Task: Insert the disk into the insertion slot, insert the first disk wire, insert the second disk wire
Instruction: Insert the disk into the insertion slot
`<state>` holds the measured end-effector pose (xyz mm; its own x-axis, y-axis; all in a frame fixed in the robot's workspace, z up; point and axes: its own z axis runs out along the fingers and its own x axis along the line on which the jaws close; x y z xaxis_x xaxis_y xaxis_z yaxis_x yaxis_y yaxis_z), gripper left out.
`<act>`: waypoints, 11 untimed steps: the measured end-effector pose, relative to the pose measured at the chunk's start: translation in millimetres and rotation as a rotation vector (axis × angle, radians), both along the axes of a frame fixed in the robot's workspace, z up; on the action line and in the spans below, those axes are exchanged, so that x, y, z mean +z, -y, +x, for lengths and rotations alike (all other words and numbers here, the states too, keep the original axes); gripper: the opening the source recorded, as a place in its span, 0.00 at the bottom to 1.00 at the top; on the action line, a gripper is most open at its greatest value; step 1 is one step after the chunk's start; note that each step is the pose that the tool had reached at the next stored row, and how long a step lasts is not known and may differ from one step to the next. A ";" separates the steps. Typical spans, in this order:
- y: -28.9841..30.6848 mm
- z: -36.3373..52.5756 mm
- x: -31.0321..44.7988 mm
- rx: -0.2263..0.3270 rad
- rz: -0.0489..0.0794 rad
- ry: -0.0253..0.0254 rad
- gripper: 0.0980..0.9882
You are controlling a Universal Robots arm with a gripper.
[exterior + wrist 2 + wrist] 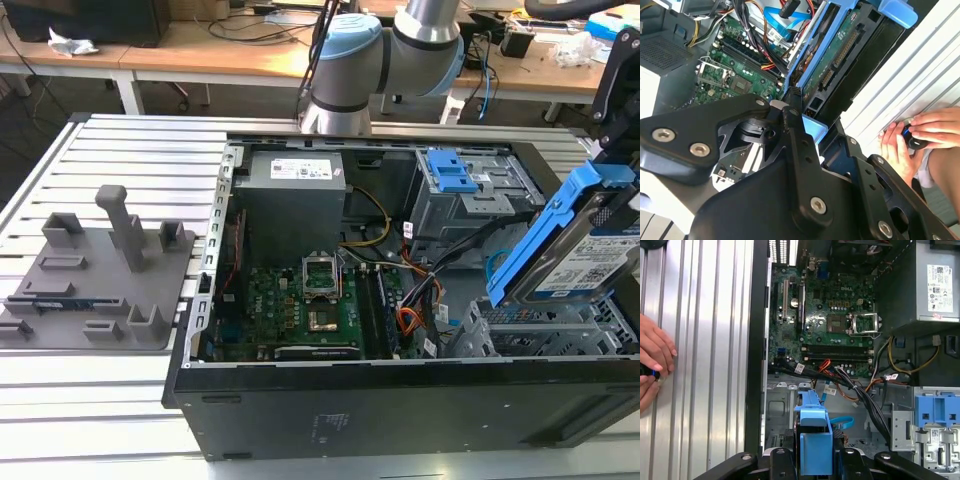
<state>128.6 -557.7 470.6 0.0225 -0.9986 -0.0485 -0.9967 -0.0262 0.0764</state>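
My gripper point(612, 150) is shut on the disk point(590, 250), a silver drive with a white label in a bright blue carrier. It holds the disk tilted steeply, lower end down, just above the insertion slot point(545, 330), the grey perforated cage at the exterior view's right. In both wrist views the black fingers point(777, 460) clamp the blue carrier point(815, 440) from both sides, and the disk point(840, 55) shows its connector edge. The slot's cage point(782, 410) lies beneath it. A black cable bundle point(865, 400) and a blue flat cable point(840, 422) lie loose beside the cage; which are the disk wires I cannot tell.
The open computer case holds a motherboard point(300, 300), a grey power supply point(295, 200) and an upper drive unit with a blue latch point(450, 170). A grey fixture block point(100, 270) stands on the slatted table. A person's hand point(652, 365) rests on the table beside the case.
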 end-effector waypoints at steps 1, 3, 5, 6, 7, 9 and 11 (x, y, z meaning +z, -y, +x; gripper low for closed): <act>0.0 0.0 -0.3 -0.004 0.000 0.0000 0.30; 0.0 0.0 -0.9 -0.016 0.000 0.0000 0.30; 0.0 -0.1 -1.6 -0.025 0.000 0.0000 0.30; 0.0 0.0 -1.7 -0.025 0.000 0.0000 0.30; 0.0 -0.1 -1.7 -0.025 0.000 0.0000 0.30; 0.0 -0.2 -1.7 -0.025 0.000 0.0001 0.30; 0.0 -0.2 -2.1 -0.025 0.000 0.0001 0.30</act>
